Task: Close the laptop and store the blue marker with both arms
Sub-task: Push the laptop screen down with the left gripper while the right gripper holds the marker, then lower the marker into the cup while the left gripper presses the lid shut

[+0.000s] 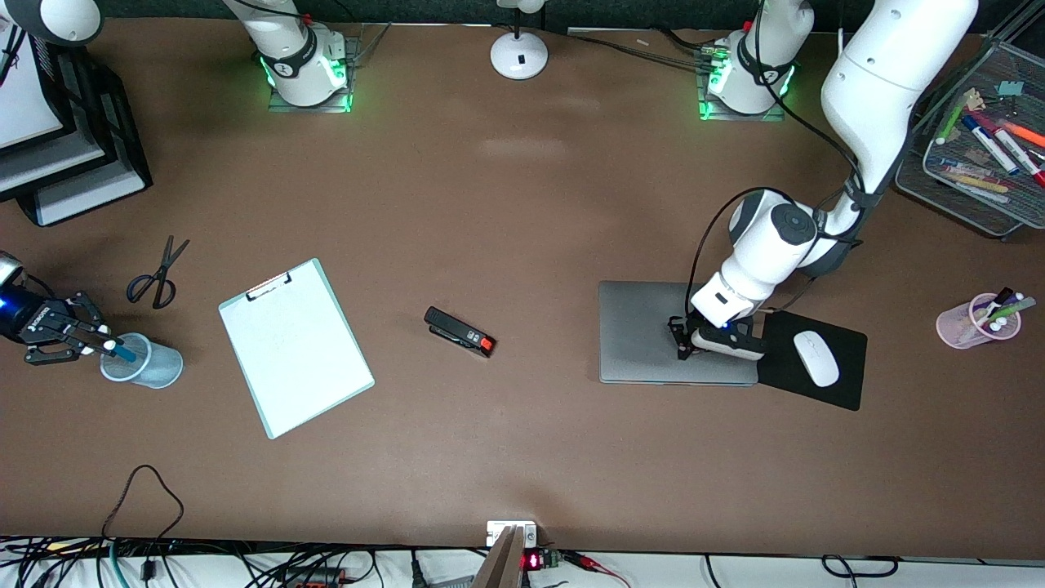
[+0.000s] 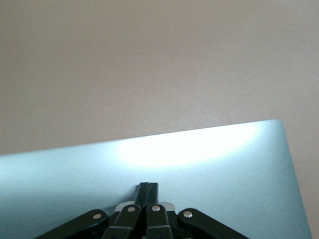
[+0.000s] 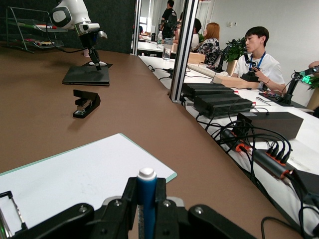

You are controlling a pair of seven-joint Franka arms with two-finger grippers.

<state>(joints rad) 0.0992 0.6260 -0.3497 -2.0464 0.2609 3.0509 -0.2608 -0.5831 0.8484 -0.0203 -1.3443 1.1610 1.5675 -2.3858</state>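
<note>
Laptop point(image 1: 653, 331) is flat and shut, lid down, centre-right of the front frame, one edge overlapping the black mouse pad point(image 1: 824, 384) with the white mouse point(image 1: 816, 358) on it. So closing looks done.

Left gripper point(image 1: 684, 341) sits on the lid near the mouse-pad end. In the left wrist view its fingers point(image 2: 148, 191) are pinched together with nothing between them, tips on the grey lid. My read: it is just pressing, or finished pressing.

Blue marker point(image 1: 122, 351) is at the far left of the front frame, clamped in the right gripper point(image 1: 110, 349), white end showing between the fingers in the right wrist view point(image 3: 146, 174). It hangs over the rim of the pale blue cup point(image 1: 143, 362), tilted, not yet dropped in. Can't tell how far the tip is inside.

Left to do, as I judge it: lower or release the marker into the cup, then pull both arms clear.

Clipboard point(image 1: 295, 347), stapler point(image 1: 460, 332) and scissors point(image 1: 157, 278) lie between, untouched by either arm.
</note>
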